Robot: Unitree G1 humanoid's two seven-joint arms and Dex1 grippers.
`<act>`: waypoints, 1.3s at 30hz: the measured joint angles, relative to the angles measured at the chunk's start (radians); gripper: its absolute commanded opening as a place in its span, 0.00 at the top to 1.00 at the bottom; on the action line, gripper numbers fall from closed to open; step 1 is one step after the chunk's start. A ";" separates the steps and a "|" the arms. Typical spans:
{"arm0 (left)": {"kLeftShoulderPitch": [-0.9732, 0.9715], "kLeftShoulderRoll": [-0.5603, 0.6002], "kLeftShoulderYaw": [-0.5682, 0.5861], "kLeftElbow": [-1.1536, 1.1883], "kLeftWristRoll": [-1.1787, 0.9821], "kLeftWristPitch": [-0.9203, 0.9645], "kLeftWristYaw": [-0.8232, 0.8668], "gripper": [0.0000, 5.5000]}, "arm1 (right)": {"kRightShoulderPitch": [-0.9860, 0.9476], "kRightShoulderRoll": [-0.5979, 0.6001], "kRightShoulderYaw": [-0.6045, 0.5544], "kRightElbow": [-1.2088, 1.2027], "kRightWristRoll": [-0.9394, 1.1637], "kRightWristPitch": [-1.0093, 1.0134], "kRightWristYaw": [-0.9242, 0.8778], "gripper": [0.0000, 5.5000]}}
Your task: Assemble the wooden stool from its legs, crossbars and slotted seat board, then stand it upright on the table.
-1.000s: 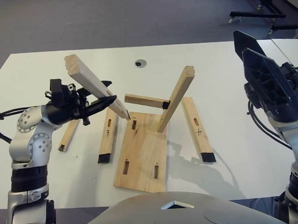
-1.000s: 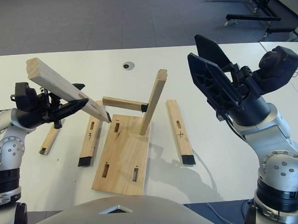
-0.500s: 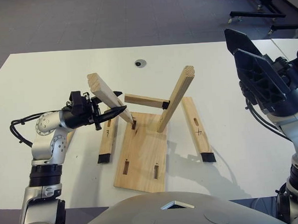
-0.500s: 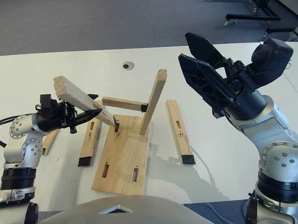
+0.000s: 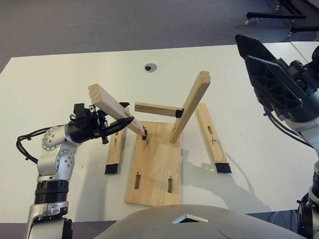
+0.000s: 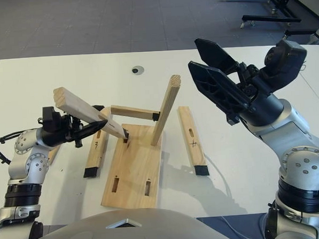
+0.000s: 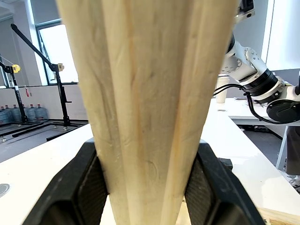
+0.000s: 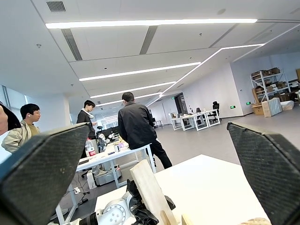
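My left gripper (image 5: 119, 123) is clamped across the flat faces of a leg (image 5: 106, 100), near its middle. The leg leans out to the left with its dark tip at the far-left slot of the board (image 5: 154, 168). I can't tell whether the tip has seated.

I judge the leg to be solid wood: stiff, light, with smooth faces that could twist in the pads. A hold near the middle looks right for steering it into the slot.

The board lies loose on the table (image 5: 258, 162) and will likely slide under a push. It already carries a standing leg (image 5: 191, 104) with a crossbar (image 5: 156, 108).

My right gripper (image 6: 194, 53) is spread wide and empty, raised over the table's right side.
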 measured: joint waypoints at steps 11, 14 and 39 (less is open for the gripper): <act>0.008 0.088 -0.010 -0.058 -0.044 0.115 -0.052 0.63 | 0.001 0.007 -0.003 -0.002 0.001 0.006 -0.003 0.02; 0.008 0.115 -0.011 -0.074 -0.071 0.187 -0.078 0.63 | 0.006 0.015 -0.005 -0.002 0.013 0.006 -0.007 0.02; -0.042 0.124 -0.054 -0.025 0.012 0.076 -0.133 0.63 | -0.023 0.002 0.003 0.025 0.021 0.028 -0.002 0.02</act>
